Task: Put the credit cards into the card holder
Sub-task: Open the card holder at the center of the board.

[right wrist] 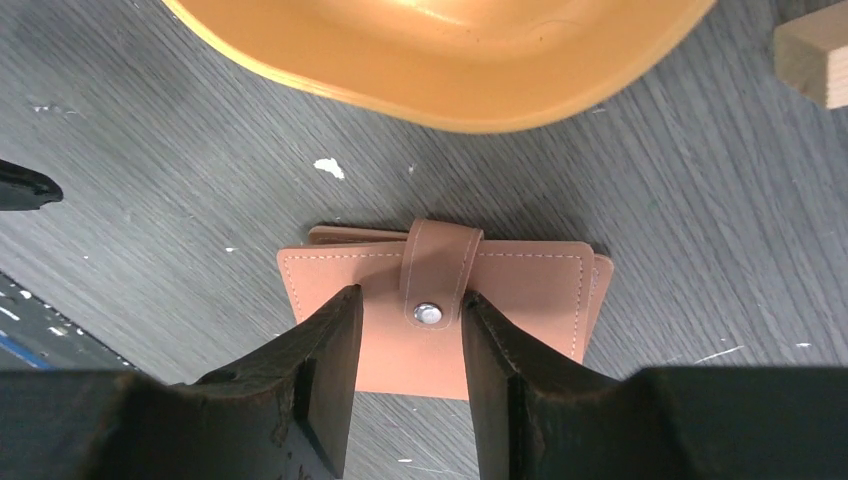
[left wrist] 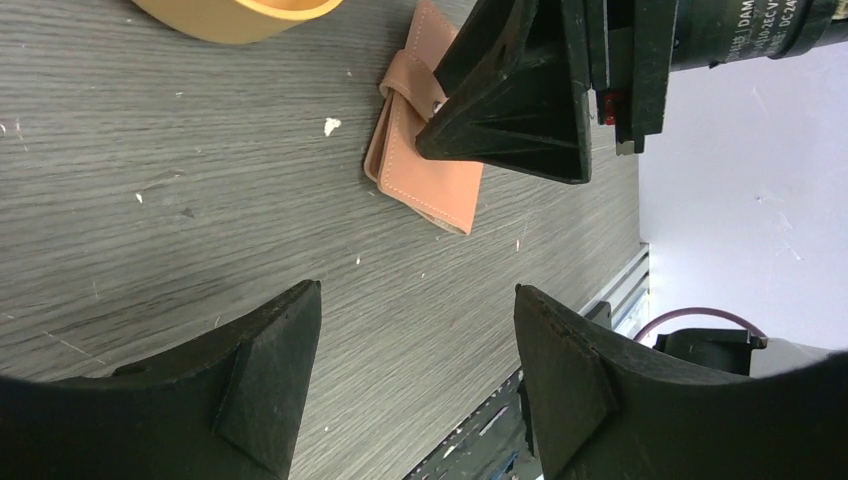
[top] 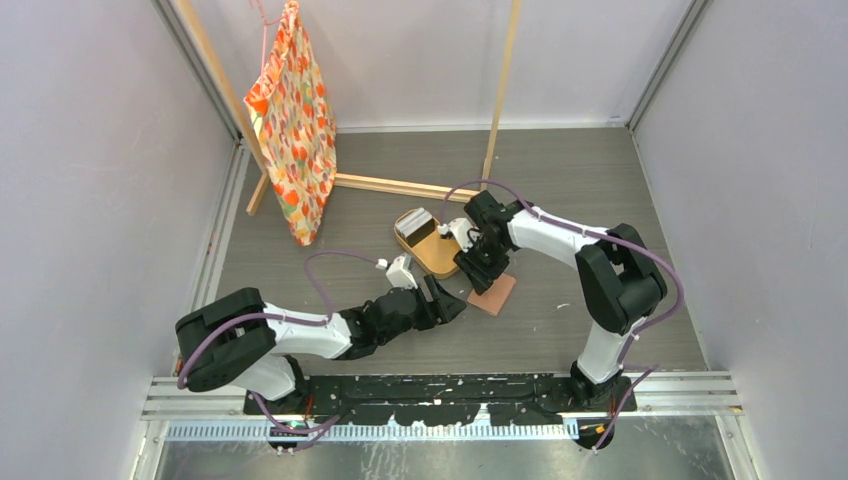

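The right gripper [right wrist: 410, 302], jaws slightly apart, is straddling the snap tab [right wrist: 440, 265] of the closed card holder [right wrist: 520, 290] lying beside the tray [right wrist: 440, 90], likely needing to pinch and unsnap it, while the left gripper [left wrist: 417, 292] is hovering spread and empty.

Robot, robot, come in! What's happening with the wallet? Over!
Left tool open, empty. Right tool open, straddling the snap tab. Card holder snapped shut, flat on the table beside the tray. Nothing blocking.
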Robot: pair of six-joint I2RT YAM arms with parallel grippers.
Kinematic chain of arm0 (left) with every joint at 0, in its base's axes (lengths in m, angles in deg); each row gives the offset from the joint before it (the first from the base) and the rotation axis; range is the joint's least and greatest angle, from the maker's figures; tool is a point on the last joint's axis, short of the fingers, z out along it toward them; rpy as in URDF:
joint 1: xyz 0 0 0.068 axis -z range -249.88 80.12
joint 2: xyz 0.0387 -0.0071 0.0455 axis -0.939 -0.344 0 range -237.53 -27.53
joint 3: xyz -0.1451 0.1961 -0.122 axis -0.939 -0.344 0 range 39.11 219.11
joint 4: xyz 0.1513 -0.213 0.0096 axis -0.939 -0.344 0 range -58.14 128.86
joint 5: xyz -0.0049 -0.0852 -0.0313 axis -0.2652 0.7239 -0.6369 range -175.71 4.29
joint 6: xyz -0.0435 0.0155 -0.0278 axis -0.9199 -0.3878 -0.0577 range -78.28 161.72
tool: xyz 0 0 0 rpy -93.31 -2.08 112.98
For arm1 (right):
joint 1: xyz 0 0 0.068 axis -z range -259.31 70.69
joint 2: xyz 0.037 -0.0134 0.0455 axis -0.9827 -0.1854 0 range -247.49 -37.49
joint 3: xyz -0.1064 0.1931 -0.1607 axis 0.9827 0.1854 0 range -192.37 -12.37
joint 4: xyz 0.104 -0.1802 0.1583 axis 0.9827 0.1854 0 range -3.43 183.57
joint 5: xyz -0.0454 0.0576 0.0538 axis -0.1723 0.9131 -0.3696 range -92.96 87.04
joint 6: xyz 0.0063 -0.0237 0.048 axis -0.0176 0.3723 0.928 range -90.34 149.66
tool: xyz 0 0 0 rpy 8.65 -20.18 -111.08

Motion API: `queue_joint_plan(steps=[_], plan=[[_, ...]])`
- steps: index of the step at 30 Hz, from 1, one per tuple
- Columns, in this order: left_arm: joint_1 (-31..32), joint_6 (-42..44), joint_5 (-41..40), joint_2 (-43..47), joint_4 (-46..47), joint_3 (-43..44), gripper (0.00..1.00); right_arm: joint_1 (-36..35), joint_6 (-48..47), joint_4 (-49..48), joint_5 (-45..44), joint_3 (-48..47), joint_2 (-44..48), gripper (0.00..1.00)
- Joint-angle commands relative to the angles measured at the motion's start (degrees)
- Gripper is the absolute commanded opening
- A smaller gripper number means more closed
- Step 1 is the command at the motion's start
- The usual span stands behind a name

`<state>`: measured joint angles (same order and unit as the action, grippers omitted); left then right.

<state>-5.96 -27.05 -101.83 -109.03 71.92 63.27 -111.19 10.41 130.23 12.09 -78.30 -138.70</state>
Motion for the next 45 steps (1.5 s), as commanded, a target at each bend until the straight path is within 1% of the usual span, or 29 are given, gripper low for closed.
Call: queue_joint_plan(steps=[1,5,10,12,14,17,24,29,33,37,39,41,45], plan=[[0.2,-0.3,-1.2,0.8,-0.2,-0.3,0.72,-1.7,0.0,-1.4,-6.5,-0.3,-0.8,0.46],[0.2,-0.9,-0.4,-0.6,1.2,-0.3,0.72,-3.1,-0.4,-1.4,-8.7,-0.2,-2.3,0.42],[0.2,-2.9,1.7,-3.7,5.2,-0.5,0.7,-4.3,-0.8,-1.3,-10.9,-0.2,-3.1,0.26],[0.2,-3.7,2.4,-4.9,6.3,-0.4,0.69,-4.4,-0.3,-1.0,-10.7,-0.3,-3.0,0.17],[0.2,-4.6,2.7,-6.3,7.6,-0.3,0.68,-4.3,0.2,-0.7,-9.3,-0.6,-2.2,0.08],[0.2,-5.1,3.1,-7.9,9.3,-0.1,0.66,-3.3,1.2,0.0,-5.6,-1.1,-1.1,0.02],[0.2,-6.9,2.3,-12.2,12.9,0.6,0.65,2.2,3.7,1.9,7.5,-1.7,3.0,0.01],[0.2,-8.0,2.2,-16.0,16.6,2.5,0.63,3.6,5.1,1.7,10.5,-1.8,4.1,0.01],[0.2,-8.0,2.3,-17.8,17.1,4.1,0.61,5.1,5.6,2.3,14.3,-2.2,4.3,0.01],[0.2,-7.8,1.3,-18.2,17.1,3.9,0.55,6.7,4.0,4.1,18.7,-2.6,5.4,0.01],[0.2,-6.8,1.0,-17.4,16.3,3.4,0.53,7.0,1.4,5.8,20.0,-3.1,6.1,0.01],[0.2,-3.9,1.0,-15.5,14.2,2.8,0.53,7.2,-2.1,8.3,21.0,-3.6,6.7,0.01],[0.2,4.7,2.7,-8.5,11.7,0.6,0.54,8.2,-6.3,11.7,23.9,-4.6,8.8,0.01]])
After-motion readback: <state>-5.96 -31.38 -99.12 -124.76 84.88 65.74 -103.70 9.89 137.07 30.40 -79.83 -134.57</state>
